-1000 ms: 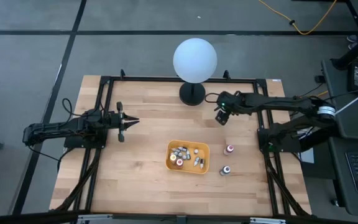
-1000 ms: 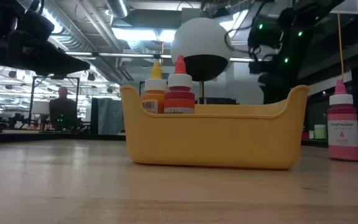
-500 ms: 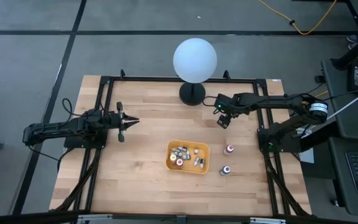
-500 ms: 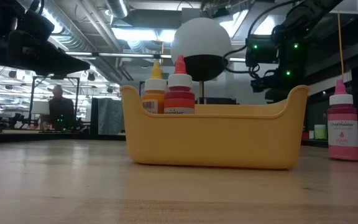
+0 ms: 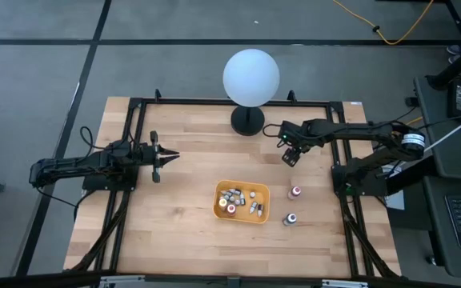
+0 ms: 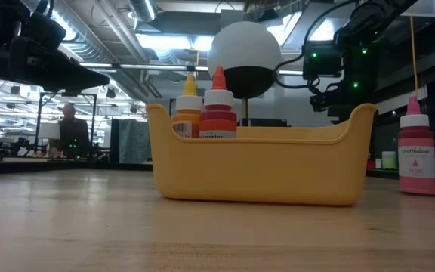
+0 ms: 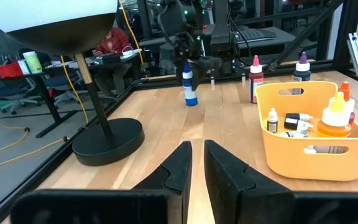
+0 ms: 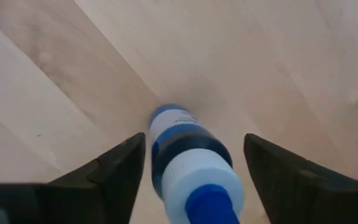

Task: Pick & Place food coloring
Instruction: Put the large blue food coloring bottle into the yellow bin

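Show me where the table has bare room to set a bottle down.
Bare wood lies between the waiting left gripper and the yellow plastic bin, and along the near edge of the wooden table. It is crowded right of the bin: a pink bottle, a purple bottle, and the right gripper, open around a blue bottle.

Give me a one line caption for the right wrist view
Right gripper open, fingers straddling an upright blue food coloring bottle on the wooden table.
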Available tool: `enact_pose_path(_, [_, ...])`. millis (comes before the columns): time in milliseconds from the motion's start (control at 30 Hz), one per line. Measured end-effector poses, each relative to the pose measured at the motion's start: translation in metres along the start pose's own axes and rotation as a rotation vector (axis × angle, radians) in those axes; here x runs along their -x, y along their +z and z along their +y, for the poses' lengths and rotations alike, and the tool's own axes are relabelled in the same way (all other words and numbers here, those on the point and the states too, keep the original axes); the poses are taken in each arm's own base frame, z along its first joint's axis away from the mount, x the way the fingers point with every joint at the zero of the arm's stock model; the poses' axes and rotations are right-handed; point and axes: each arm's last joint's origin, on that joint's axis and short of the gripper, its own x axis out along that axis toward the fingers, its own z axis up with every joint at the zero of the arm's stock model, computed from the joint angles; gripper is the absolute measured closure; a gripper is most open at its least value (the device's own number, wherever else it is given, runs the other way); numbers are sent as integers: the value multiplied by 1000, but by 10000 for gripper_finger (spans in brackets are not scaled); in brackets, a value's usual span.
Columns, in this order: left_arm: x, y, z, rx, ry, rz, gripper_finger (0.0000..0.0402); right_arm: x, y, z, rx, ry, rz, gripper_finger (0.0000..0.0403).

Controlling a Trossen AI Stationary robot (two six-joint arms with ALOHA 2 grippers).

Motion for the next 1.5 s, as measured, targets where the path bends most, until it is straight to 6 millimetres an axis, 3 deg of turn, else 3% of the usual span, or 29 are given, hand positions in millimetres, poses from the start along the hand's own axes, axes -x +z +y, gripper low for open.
enact_pose_path(300, [0,0,0,0,0,0,363,12,5,2,-10,23,-14,256])
enact_pose_path(533, [0,0,0,0,0,0,364,44,18,24,59,71,-101,256])
enact_pose_path(700, [0,0,0,0,0,0,365,78,22,55,160,151,-214,256])
enact_pose_path(867, [0,0,0,0,0,0,361,109,10,90,259,247,-295,256])
enact_pose_path(1033, [0,0,0,0,0,0,365,127,-12,121,323,348,-332,256])
enact_pose_path(1267, [0,0,0,0,0,0,362,134,-31,155,391,456,-385,256])
enact_pose_path(1500, [0,0,0,0,0,0,366,109,-33,181,448,474,-297,256])
